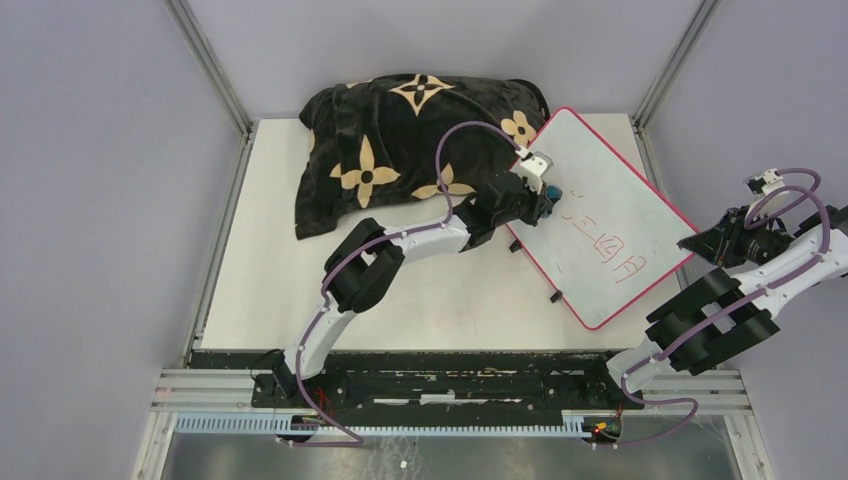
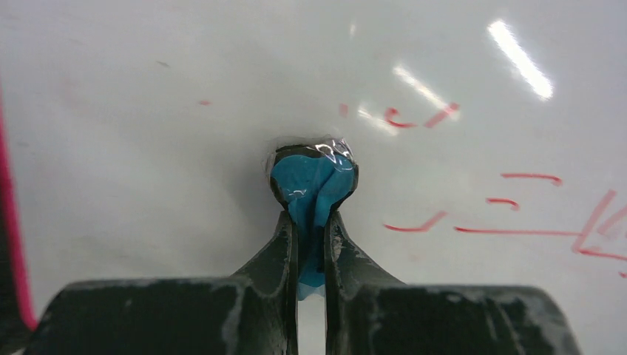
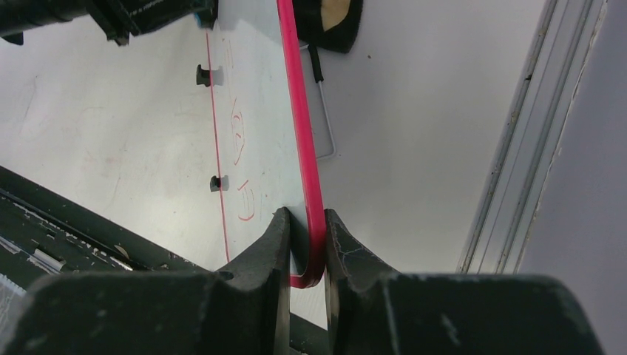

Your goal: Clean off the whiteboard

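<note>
The whiteboard [image 1: 620,200] lies slanted at the table's right, its far corner against the pillow. Red handwriting [image 1: 608,248] covers its near half; the part by the left gripper is mostly wiped, with faint red specks [image 2: 399,118]. My left gripper [image 1: 548,196] is shut on a small blue eraser [image 2: 314,181], which presses on the board [image 2: 148,148] left of the red strokes [image 2: 517,222]. My right gripper [image 1: 697,246] is shut on the board's red rim [image 3: 299,111] at its right corner, one finger on each face.
A black pillow with tan flowers [image 1: 400,140] sits at the back of the table, its corner [image 3: 336,22] showing past the board. Two black clips [image 3: 214,183] sit on the board's left edge. Metal frame rails [image 1: 650,90] border the table's right side.
</note>
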